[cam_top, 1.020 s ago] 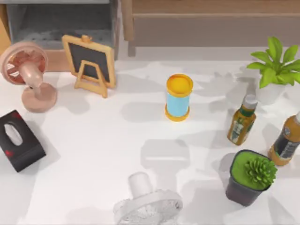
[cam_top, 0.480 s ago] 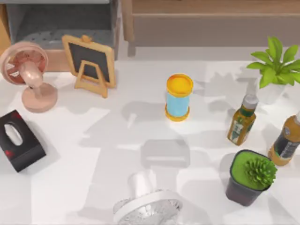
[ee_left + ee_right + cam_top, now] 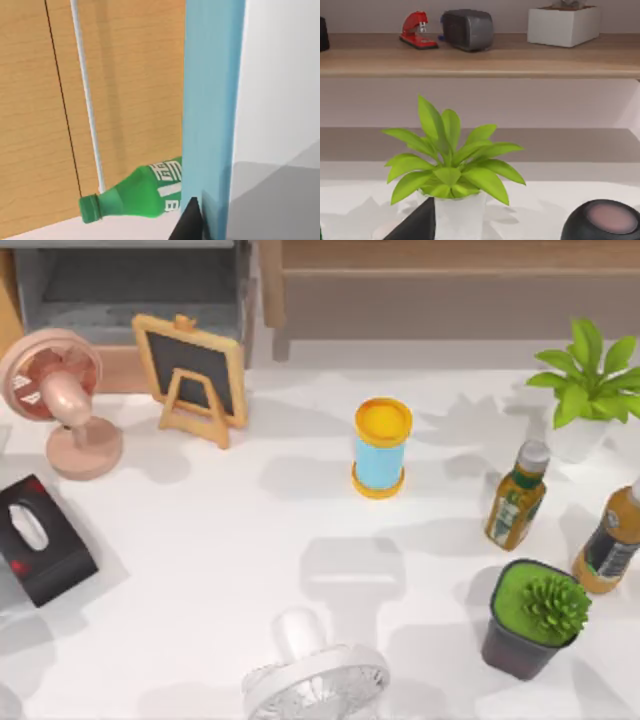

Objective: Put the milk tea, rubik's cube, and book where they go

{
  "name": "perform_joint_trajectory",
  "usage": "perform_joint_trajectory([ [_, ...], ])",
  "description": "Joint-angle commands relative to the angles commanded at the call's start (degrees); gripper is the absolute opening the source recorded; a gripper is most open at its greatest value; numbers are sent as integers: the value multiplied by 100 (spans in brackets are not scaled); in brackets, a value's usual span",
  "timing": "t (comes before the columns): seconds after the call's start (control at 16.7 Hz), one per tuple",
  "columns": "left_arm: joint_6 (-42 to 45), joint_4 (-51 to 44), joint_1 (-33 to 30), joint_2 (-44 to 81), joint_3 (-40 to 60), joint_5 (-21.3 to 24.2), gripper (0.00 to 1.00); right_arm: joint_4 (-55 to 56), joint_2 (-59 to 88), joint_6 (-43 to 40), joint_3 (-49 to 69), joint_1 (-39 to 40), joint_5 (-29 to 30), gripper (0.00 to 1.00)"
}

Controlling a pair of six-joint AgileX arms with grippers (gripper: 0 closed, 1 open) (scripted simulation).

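Observation:
The milk tea (image 3: 381,448), a light-blue cup with a yellow lid, stands upright near the middle of the table. In the left wrist view the book (image 3: 212,110), a tall light-blue slab, stands upright right in front of the camera. My left gripper (image 3: 192,225) is shut on its lower end: one dark finger lies against its side and the other is hidden behind it. My right gripper (image 3: 417,227) is a dark wedge facing a leafy plant (image 3: 452,160). The rubik's cube is out of view.
On the table are a pink fan (image 3: 55,400), a chalkboard easel (image 3: 190,370), a black tissue box (image 3: 38,540), a white fan (image 3: 315,680), two bottles (image 3: 515,502) and a dark-potted succulent (image 3: 535,618). A green bottle (image 3: 135,195) lies by a wooden panel.
Nothing on the table has moved. The broad shadows that lay across its left middle have slid off toward the left edge.

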Motion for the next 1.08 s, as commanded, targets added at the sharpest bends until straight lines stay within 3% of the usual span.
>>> perform_joint_trajectory([
  [0.3, 532, 169, 637, 566, -625, 239, 0, 0, 0, 0, 0, 0, 0, 100],
  [1.08, 477, 291, 568, 701, -591, 185, 0, 0, 0, 0, 0, 0, 0, 100],
])
